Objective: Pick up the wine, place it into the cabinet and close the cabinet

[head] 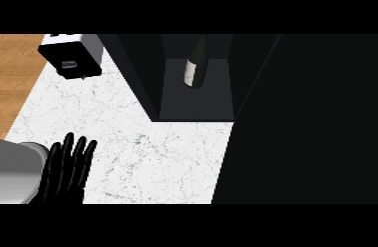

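The wine bottle (195,66), dark green with a pale label, stands inside the open dark cabinet (193,103), towards its back. The cabinet's dark door (303,121) fills the right side of the view, swung out over the counter. My left hand (66,171) rests at the lower left with its fingers straight and pointing up, holding nothing, well away from the cabinet. My right hand does not show anywhere.
A black and white appliance (71,56) sits at the upper left on the white marble counter (148,156). A wooden floor strip (16,66) shows past the counter's left edge.
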`<act>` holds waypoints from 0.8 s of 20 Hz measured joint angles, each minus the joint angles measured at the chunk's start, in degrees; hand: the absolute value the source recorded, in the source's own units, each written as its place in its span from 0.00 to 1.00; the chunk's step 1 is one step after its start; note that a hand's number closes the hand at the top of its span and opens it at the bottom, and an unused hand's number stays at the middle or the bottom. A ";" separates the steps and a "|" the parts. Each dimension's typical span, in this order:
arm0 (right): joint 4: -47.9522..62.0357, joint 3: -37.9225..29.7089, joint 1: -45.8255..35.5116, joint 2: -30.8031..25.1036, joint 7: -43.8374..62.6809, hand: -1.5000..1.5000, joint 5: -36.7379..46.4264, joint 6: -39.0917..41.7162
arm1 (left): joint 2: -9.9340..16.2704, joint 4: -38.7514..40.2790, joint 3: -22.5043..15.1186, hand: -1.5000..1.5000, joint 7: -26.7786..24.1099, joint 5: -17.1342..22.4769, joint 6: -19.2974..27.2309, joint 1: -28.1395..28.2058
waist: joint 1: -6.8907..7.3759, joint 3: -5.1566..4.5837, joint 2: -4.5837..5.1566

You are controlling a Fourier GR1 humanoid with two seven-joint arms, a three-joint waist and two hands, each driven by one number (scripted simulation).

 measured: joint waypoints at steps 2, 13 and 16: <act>0.14 3.13 0.55 0.62 0.76 1.00 0.04 -1.09 | 0.96 -1.24 2.28 0.00 0.08 1.35 -1.11 1.07 | 0.04 0.00 -0.02; 0.59 21.09 -0.34 1.01 1.70 1.00 5.13 -4.26 | 6.57 -2.31 16.08 0.00 0.71 9.38 -9.85 7.21 | -0.03 -0.04 -0.25; 0.61 22.05 -1.67 -0.56 1.39 1.00 6.49 -7.45 | 7.56 -1.02 19.06 0.00 1.26 10.70 -12.23 7.30 | -0.07 -0.08 -0.25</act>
